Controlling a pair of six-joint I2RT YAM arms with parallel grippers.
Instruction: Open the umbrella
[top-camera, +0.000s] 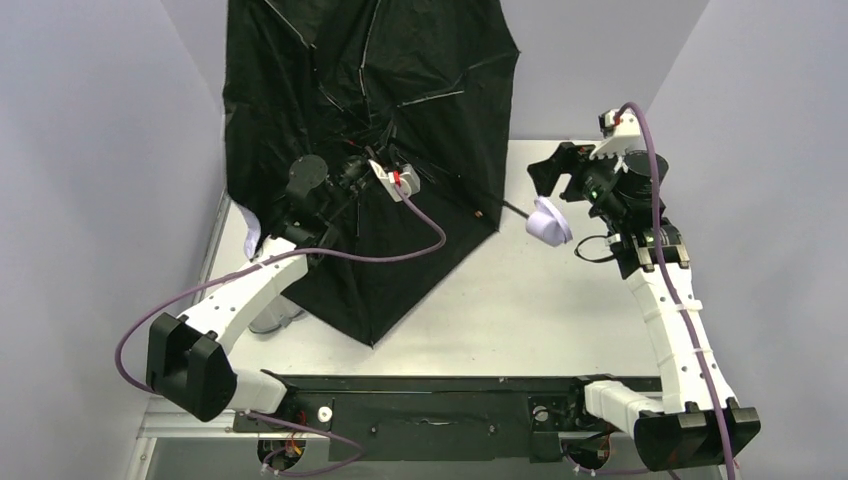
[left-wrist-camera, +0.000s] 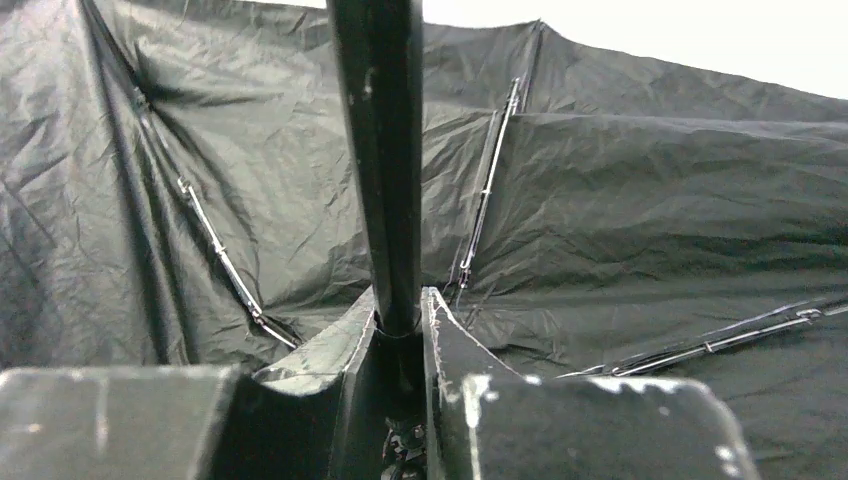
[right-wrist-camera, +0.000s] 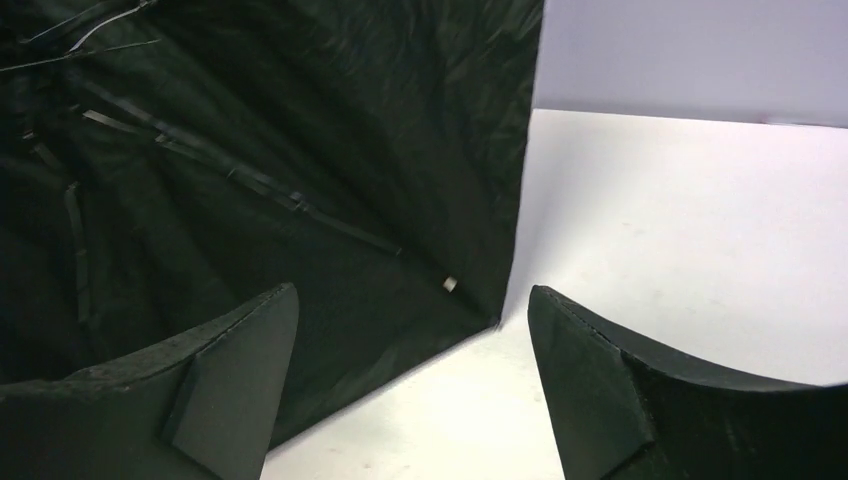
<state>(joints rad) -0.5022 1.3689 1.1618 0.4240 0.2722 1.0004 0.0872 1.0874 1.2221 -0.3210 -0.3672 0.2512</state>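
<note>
Umbrella (top-camera: 400, 70) lies spread open on its side at left rear of table (top-camera: 520, 320), black lining toward top cam, pale handle (top-camera: 548, 222) pointing right. L gripper (left-wrist-camera: 400, 320) clamps the black shaft (left-wrist-camera: 380, 150), arm stretched fwd, wrist inside the canopy. R gripper (right-wrist-camera: 412, 300), jaws wide apart & empty, hovers near the handle, forearm raised, wrist turned left.

Cloth of the umbrella (top-camera: 400, 90): black, thin synthetic weave, crinkled, faint sheen along the creases. Its ribs (left-wrist-camera: 487, 190): thin metal, bright glints at the joints. Its shaft (left-wrist-camera: 385, 150): black, smooth, glossy, a few pale specks. Its handle (top-camera: 548, 222): pale, smooth, plastic by the look. The right gripper (right-wrist-camera: 410, 340): black, matt, grainy faces. The left gripper (left-wrist-camera: 400, 315): same black, scuffed with white flecks. The table (top-camera: 540, 310): white, matt, smooth.
</note>
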